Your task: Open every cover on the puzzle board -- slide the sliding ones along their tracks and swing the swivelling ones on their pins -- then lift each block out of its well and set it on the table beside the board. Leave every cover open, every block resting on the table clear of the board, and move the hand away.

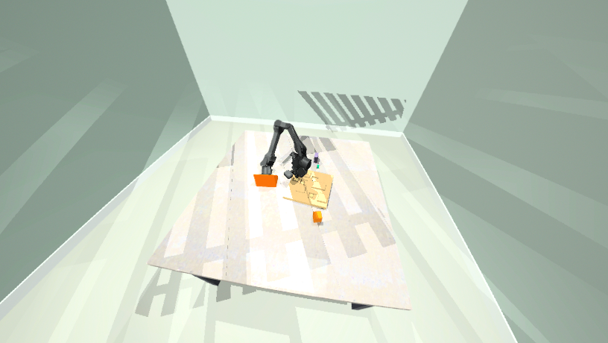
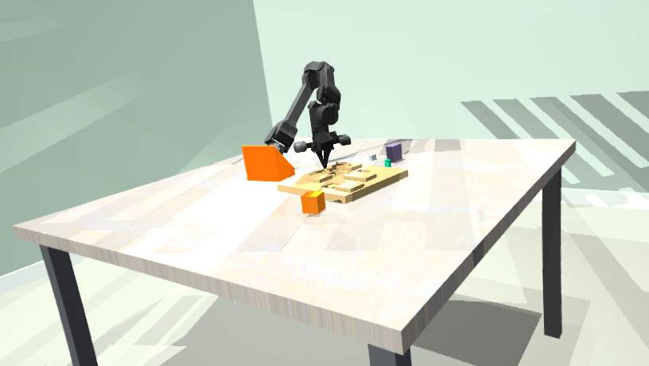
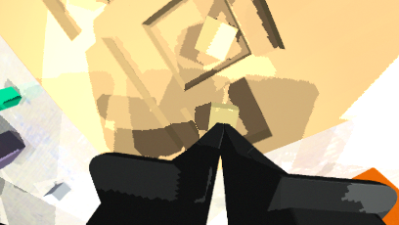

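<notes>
So the black claw (image 1: pixel 299 180) (image 2: pixel 324 167) (image 3: pixel 222 129) is pointing straight down over the wooden board (image 1: pixel 308 202) (image 2: pixel 382 181) (image 3: pixel 342 59), tips together with nothing pinched in them. They're right at a small pale knob (image 3: pixel 224 113) on the board; can't tell if they're actually touching it. Another pale knob (image 3: pixel 216 38) sits further in, inside a squarish outline. The board lies flat on the table (image 1: pixel 272 255) (image 2: pixel 318 255), with a few raised flat pieces on top.

Around it, all on the table: an orange cube (image 1: pixel 317 216) (image 2: pixel 312 202) near one corner, and over on the far side a little green piece (image 1: pixel 317 166) (image 2: pixel 387 163) (image 3: pixel 9 98), a purple block (image 1: pixel 316 158) (image 2: pixel 393 151) (image 3: pixel 10 148) and a small grey block (image 2: pixel 372 157) (image 3: pixel 58 191). The big orange wedge (image 1: pixel 265 180) (image 2: pixel 263 163) is by the arm's foot. Can't make out which covers are fully open.
</notes>
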Tool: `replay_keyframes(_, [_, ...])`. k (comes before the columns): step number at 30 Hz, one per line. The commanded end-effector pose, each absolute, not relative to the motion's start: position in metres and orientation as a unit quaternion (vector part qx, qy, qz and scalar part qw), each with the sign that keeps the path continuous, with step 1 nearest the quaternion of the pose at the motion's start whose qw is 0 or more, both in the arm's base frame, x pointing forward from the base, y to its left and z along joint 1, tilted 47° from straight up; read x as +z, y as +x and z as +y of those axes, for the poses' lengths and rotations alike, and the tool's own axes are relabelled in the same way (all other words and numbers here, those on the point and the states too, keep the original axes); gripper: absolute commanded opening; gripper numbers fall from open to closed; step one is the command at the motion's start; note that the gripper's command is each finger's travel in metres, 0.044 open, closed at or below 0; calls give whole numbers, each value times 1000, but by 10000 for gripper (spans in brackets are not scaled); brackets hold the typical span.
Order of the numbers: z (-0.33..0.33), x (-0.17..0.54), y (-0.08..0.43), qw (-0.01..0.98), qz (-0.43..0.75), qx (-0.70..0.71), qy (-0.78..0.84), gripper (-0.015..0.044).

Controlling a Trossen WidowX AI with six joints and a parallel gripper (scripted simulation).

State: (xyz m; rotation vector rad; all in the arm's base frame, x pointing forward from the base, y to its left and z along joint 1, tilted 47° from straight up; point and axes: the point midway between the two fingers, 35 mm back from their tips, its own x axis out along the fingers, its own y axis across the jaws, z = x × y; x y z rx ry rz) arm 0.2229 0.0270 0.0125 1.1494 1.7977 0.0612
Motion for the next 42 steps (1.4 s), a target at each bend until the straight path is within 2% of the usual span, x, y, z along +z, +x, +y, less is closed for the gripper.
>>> replay_keyframes(1, [26,12,223,484,738,25,469,0])
replay_keyframes(42, [34,4,221,483,738,25,469,0])
